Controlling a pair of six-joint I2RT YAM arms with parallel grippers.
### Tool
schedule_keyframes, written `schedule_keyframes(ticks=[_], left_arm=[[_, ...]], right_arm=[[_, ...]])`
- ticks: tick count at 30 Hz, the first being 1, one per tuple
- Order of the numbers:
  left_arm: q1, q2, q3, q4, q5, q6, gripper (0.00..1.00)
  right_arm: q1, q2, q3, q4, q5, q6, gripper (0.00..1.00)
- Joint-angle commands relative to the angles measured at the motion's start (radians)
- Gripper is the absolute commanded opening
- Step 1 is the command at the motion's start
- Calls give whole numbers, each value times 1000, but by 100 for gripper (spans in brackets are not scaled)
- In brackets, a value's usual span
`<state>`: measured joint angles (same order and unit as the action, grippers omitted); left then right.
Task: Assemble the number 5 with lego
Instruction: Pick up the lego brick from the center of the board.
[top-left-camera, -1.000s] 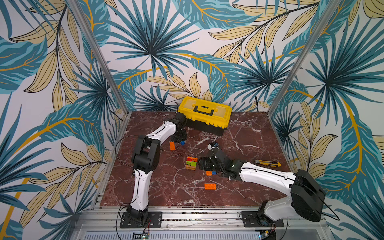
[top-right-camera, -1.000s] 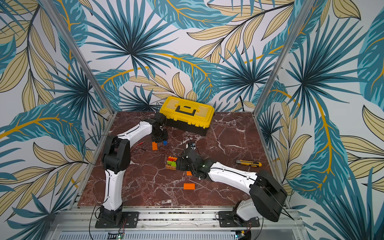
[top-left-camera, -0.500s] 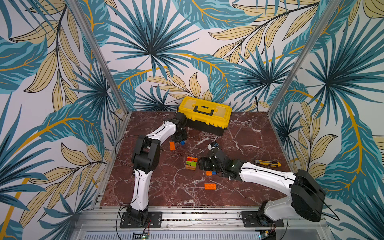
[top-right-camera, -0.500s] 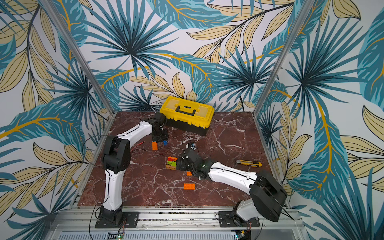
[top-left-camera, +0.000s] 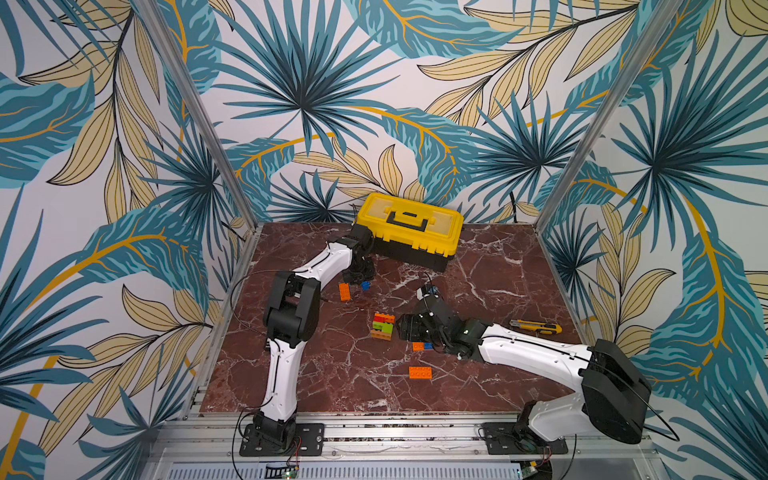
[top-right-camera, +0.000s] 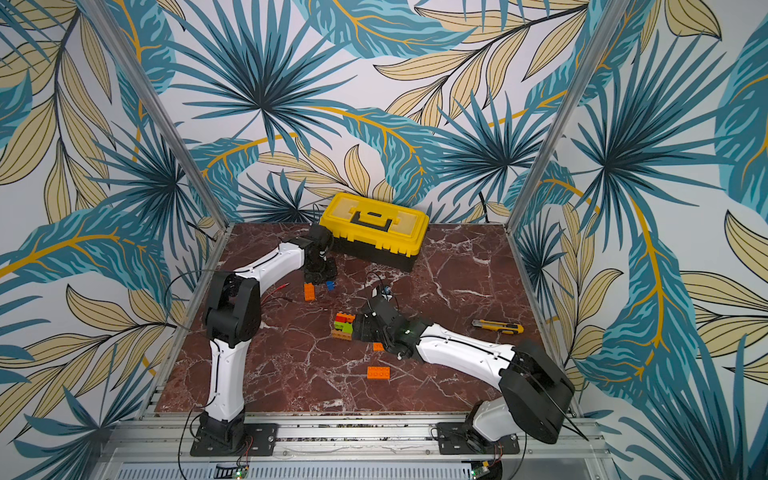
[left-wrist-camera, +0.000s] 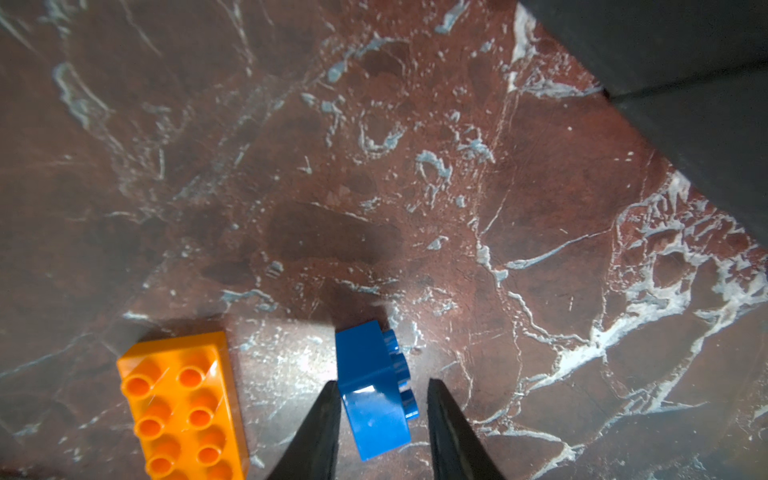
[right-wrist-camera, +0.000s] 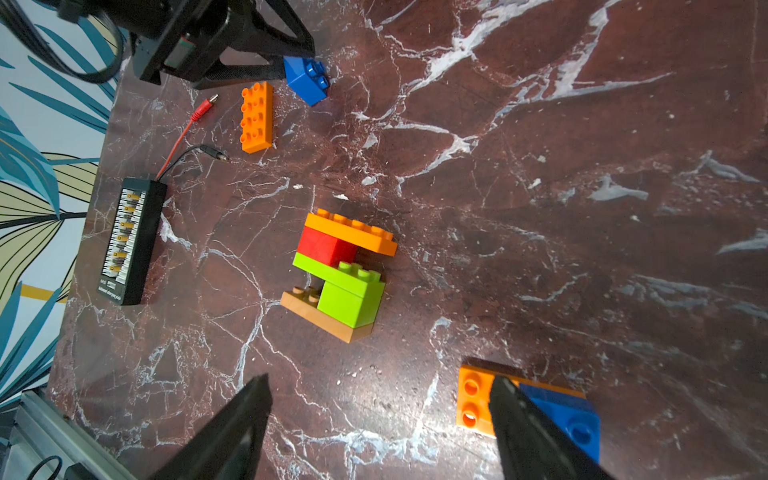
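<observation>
left jaws: are standing part open around the small blue studded plastic brick (left-wrist-camera: 365, 415), which is lying on its side on the red marble table (top-left-camera: 478, 270), its studs facing one jaw.
right jaws: are standing wide apart and empty, hovering low just beside the stacked figure of tan, lime green, red and orange bricks (right-wrist-camera: 340, 274); one tip is covering part of a small orange-and-blue brick pair (right-wrist-camera: 471, 399).
stacked figure: is standing near the middle of the table, and to me it is already looking close to a 5.
loose bricks: an orange oblong brick (left-wrist-camera: 183, 407) is lying just beside the blue one; a second orange oblong (top-left-camera: 419, 372) is lying nearer the front edge.
risk, grip: one jaw is facing round studs, not on a flat wall, so the blue brick may be twisting or slipping out during a lift.
risk, neighbour: the orange oblong is so near that a jaw may be pushing it away.
risk, figure: the right arm is very close, so a small sideways move may be knocking the figure over.
</observation>
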<state>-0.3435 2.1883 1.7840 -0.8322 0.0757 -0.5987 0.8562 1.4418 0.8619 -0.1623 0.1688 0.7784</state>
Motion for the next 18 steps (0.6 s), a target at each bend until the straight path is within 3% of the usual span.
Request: schedule_keyframes(ticks=[1, 11, 16, 18], left_arm=[[5, 21, 0, 10, 4, 2, 38], [5, 40, 10, 0, 1, 8, 43], [5, 40, 11, -2, -9, 10, 33], [5, 37, 11, -2, -1, 11, 24]], right_arm=[[-5, -21, -8, -23, 15, 6, 85], [-6, -23, -11, -24, 11, 12, 85], [-6, -27, -13, -26, 13, 12, 85], [-7, -29, -14, -26, 13, 12, 85]])
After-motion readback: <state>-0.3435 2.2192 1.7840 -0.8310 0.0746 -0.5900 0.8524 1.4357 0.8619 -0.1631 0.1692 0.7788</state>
